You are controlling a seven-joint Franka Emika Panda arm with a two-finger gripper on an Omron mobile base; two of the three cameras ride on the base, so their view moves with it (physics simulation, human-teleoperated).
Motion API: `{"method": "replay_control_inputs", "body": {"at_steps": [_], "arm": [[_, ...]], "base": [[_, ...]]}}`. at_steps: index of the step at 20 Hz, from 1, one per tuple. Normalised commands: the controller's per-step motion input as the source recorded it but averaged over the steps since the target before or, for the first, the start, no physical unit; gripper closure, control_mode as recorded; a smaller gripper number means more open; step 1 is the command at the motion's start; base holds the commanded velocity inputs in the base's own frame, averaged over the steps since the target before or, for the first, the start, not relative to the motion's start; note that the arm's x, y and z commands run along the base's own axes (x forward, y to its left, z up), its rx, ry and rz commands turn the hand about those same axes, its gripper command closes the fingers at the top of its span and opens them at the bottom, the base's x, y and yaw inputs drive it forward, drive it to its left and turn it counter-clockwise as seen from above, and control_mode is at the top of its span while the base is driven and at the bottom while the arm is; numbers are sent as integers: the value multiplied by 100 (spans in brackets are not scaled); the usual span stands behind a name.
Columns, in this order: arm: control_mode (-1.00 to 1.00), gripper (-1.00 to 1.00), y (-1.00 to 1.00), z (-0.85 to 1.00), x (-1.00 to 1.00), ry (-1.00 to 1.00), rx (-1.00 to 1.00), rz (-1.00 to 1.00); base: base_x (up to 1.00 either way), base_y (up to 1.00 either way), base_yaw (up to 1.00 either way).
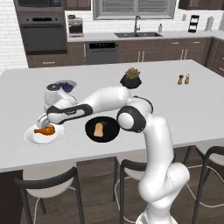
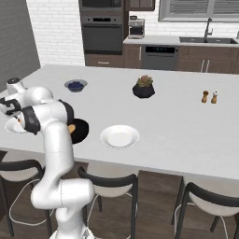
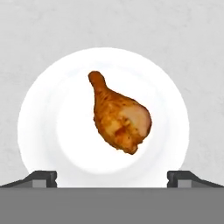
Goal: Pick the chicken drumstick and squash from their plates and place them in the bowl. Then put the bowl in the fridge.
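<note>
The orange-brown chicken drumstick lies on a white plate, its thin bone end pointing to the upper left in the hand view. My gripper hovers straight above it, open, with its fingertips wide apart and nothing between them. In the left base view the gripper hangs over the drumstick on the left plate. The pale tan squash lies inside the black bowl just right of that plate. A second white plate stands bare to the right of the bowl.
A small grey bowl of blue berries sits behind the drumstick plate. A dark plant pot and two shakers stand farther back on the white island counter. Black chairs line its near edge.
</note>
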Motion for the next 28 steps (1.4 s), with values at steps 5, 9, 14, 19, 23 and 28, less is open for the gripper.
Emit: {"method": "replay_control_inputs", "body": {"at_steps": [5, 9, 14, 19, 23, 28], "arm": [[-100, -100, -29, -29, 2, 0, -4, 8], [-100, -100, -31, -23, 15, 0, 0, 9], [-100, -100, -6, -18, 34, 0, 0, 8], [-100, -100, 5, -11, 48, 2, 0, 3], [-100, -100, 30, 0, 35, 4, 0, 2], [-100, -100, 44, -2, 3, 8, 0, 2]], "base": [[0, 0, 0], [0, 0, 0], [0, 0, 0], [0, 0, 0], [0, 0, 0], [0, 0, 0]]}}
